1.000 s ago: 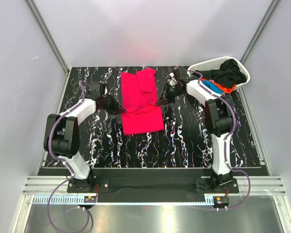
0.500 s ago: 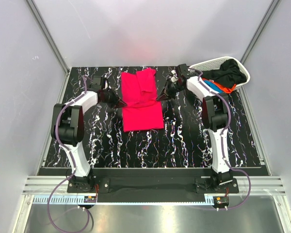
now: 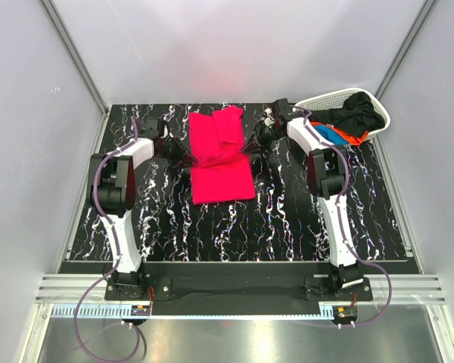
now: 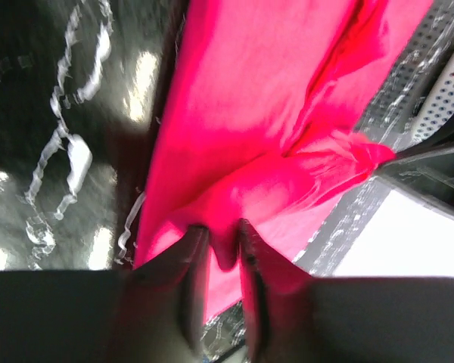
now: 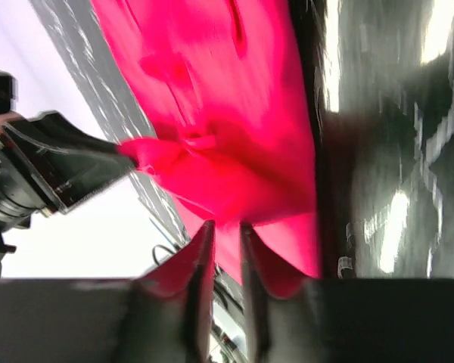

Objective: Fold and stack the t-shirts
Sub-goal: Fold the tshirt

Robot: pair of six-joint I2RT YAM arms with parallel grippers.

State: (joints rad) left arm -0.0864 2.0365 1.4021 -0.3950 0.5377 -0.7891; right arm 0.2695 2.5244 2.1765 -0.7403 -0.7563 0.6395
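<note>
Both grippers at the red shirt's side edges.
You see left fingers (image 4: 193, 261) and right fingers (image 5: 200, 249) narrowly parted around red shirt (image 3: 221, 155) cloth, at 9 and 3 o'clock.

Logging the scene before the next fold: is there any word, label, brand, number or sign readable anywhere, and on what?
None readable: no print or tag shows on the pinkish-red cloth t-shirt, the white plastic lattice basket or the black marbled table.

Both arms reach to the table's far half, angled inward toward each other. Left gripper (image 4: 219, 242) and right gripper (image 5: 225, 238) each show narrowly parted fingers pinching red cloth.
</note>
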